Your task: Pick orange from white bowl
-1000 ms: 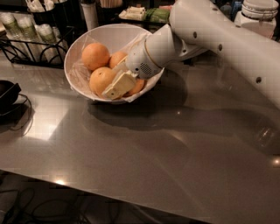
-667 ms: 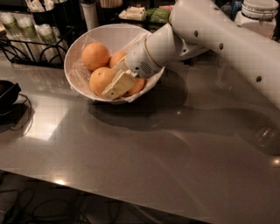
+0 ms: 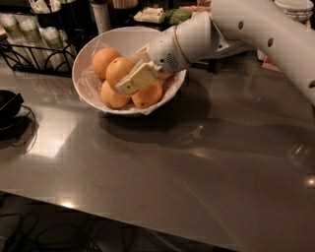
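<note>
The white bowl [image 3: 87, 51] with its crinkled clear lining stands at the back left of the grey table and holds several oranges. My gripper [image 3: 132, 74] reaches into it from the right on the white arm [image 3: 256, 29]. Its cream fingers [image 3: 140, 78] are closed on one orange [image 3: 119, 70], which sits a little above the others. Another orange [image 3: 103, 59] lies behind it to the left. Two more oranges [image 3: 114, 97] [image 3: 147, 95] lie below the gripper at the bowl's front.
A black wire rack with pale cups [image 3: 32, 34] stands left of the bowl. A black object with a cable [image 3: 7, 106] lies at the left table edge. Containers [image 3: 152, 14] crowd the back. The table's front edge [image 3: 147, 224] runs across the bottom.
My gripper has risen slightly in the bowl with an orange between its fingers. An orange that it hid at the bowl's front now shows.
</note>
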`<control>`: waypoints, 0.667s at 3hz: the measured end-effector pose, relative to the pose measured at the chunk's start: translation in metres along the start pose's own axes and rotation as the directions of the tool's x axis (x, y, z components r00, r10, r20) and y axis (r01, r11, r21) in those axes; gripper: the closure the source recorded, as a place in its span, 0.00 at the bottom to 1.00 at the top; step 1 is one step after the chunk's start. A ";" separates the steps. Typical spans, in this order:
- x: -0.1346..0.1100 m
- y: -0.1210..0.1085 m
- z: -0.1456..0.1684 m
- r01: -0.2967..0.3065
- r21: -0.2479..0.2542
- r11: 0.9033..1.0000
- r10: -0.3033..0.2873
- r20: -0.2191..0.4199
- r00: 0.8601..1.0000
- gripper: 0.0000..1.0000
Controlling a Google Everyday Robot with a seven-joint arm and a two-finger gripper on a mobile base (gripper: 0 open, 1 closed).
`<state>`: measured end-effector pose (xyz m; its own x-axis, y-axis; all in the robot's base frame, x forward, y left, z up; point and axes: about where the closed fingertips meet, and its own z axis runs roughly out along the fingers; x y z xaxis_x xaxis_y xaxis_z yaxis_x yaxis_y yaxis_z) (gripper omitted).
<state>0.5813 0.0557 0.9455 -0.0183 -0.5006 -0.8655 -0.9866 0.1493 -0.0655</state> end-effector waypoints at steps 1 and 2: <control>-0.011 -0.012 -0.024 0.004 0.038 0.999 -0.005 0.041 0.999 1.00; -0.011 -0.012 -0.024 0.004 0.038 0.999 -0.005 0.041 0.999 1.00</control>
